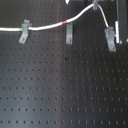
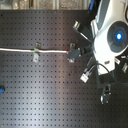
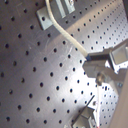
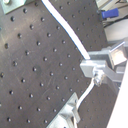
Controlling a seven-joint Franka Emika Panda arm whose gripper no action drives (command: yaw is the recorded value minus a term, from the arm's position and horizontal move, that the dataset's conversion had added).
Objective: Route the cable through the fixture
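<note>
The white cable (image 1: 47,26) runs in from the first exterior view's left and passes through the left fixture clip (image 1: 24,31), where its green mark shows. Its red band (image 1: 65,23) sits just before the middle clip (image 1: 70,33), and from there the cable rises to my gripper (image 1: 95,5) at the top edge. A further stretch drops from the gripper toward the right clip (image 1: 110,40). In both wrist views the fingers (image 4: 92,65) are shut on the cable (image 4: 65,27), which comes out below toward a clip (image 4: 67,116). Whether the cable sits inside the middle clip is unclear.
The black perforated board (image 1: 65,90) fills the scene. In the second exterior view the white arm (image 2: 112,32) covers the right side, with more clips (image 2: 85,76) below it. A small blue object (image 2: 1,90) lies at the second exterior view's left edge.
</note>
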